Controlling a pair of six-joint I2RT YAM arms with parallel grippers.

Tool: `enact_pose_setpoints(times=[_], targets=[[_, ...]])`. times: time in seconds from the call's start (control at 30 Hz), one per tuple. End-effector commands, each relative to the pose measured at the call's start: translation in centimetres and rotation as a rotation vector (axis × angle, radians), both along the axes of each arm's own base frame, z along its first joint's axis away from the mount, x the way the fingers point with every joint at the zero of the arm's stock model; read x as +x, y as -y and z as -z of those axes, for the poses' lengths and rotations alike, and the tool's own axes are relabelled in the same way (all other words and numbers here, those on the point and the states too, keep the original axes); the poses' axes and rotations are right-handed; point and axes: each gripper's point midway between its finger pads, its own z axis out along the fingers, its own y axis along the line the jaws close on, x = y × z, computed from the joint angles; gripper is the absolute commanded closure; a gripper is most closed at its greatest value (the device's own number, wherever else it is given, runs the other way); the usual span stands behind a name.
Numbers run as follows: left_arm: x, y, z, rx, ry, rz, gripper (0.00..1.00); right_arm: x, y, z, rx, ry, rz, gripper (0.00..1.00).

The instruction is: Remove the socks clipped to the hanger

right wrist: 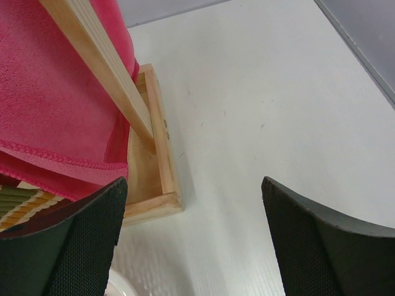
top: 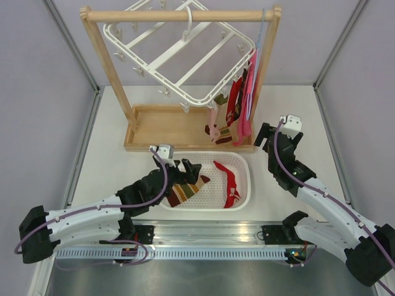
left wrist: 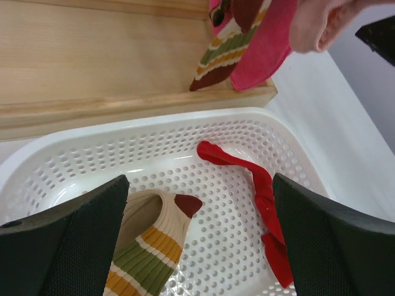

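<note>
Here the left gripper [top: 189,168] hangs with its jaws wide apart and empty over the white perforated basket [top: 244,196]. It is just above a brown, cream and olive striped sock [top: 182,192] lying inside. A red sock [top: 229,182] lies to that one's right. The right gripper [top: 264,134], likewise spread and holding nothing, is raised beside the right post of the wooden rack [top: 136,16]. Behind, the white hanger [top: 185,47] hangs tilted from the rack's top bar, with more socks [top: 233,105] clipped at its right corner beside a pink cloth [top: 250,92].
</note>
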Motion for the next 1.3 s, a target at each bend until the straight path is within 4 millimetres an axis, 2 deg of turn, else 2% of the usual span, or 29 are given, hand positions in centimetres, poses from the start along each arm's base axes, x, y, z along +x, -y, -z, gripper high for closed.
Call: enact_pose_setpoints(times=[0.0, 0.1, 0.13, 0.2, 0.33, 0.37, 0.4, 0.47, 0.53, 0.57, 0.6, 0.83, 1.03, 1.07, 1.1, 1.13, 1.17, 1.27], targets=[[0.7, -2.0, -1.6, -0.034, 0.066, -0.088, 0.00, 0.6, -0.7, -0.2, 0.041, 0.020, -0.024, 0.08], [0.7, -1.4, -3.4, -0.084, 0.106, -0.066, 0.00, 0.8, -0.8, 0.0, 0.049, 0.017, -0.028, 0.08], [0.6, -0.7, -4.9, -0.137, 0.137, -0.038, 0.00, 0.7, -0.8, 0.1, 0.051, 0.016, -0.029, 0.08], [0.6, 0.0, -6.0, -0.155, 0.173, -0.014, 0.00, 0.8, -0.8, 0.1, 0.055, 0.019, -0.030, 0.08], [1.9, 1.1, -9.5, -0.174, 0.256, -0.037, 0.00, 0.7, -0.8, 0.2, 0.059, 0.018, -0.035, 0.08], [2.2, 1.5, -9.6, -0.155, 0.269, -0.038, 0.00, 0.7, -0.8, 0.1, 0.061, 0.019, -0.038, 0.08], [2.4, 1.8, -11.1, -0.189, 0.294, -0.044, 0.00, 0.7, -0.7, 0.1, 0.062, 0.021, -0.037, 0.08], [2.8, 2.5, -11.7, -0.188, 0.310, -0.044, 0.00, 0.6, -0.8, -0.1, 0.065, 0.026, -0.041, 0.08], [3.0, 2.9, -13.3, -0.222, 0.335, -0.045, 0.00, 0.5, -0.8, -0.3, 0.074, 0.033, -0.045, 0.08], [3.3, 3.3, -13.2, -0.209, 0.339, -0.047, 0.00, 0.5, -0.7, -0.4, 0.075, 0.035, -0.045, 0.08], [3.4, 3.4, -14.2, -0.227, 0.355, -0.051, 0.00, 0.5, -0.8, -0.4, 0.077, 0.036, -0.050, 0.08], [5.3, 4.4, -15.2, -0.135, 0.423, -0.109, 0.00, 0.6, -1.1, -0.8, 0.089, 0.040, -0.071, 0.08], [7.0, 4.1, -13.8, -0.089, 0.425, -0.163, 0.01, 0.3, -1.0, -1.5, 0.090, 0.061, -0.076, 0.08], [7.1, 4.3, -13.8, -0.090, 0.426, -0.161, 0.14, 0.3, -0.9, -1.6, 0.090, 0.066, -0.074, 0.08], [7.2, 4.3, -13.7, -0.085, 0.425, -0.165, 0.22, 0.2, -0.8, -1.6, 0.086, 0.065, -0.073, 0.08], [7.4, 4.5, -13.6, -0.083, 0.428, -0.166, 0.43, 0.2, -0.7, -1.6, 0.083, 0.064, -0.071, 0.08], [7.4, 4.6, -13.6, -0.079, 0.428, -0.164, 0.59, 0.2, -0.7, -1.7, 0.081, 0.065, -0.070, 0.08], [7.5, 4.8, -13.4, -0.074, 0.421, -0.160, 0.97, 0.2, -0.7, -1.7, 0.080, 0.064, -0.071, 0.08]])
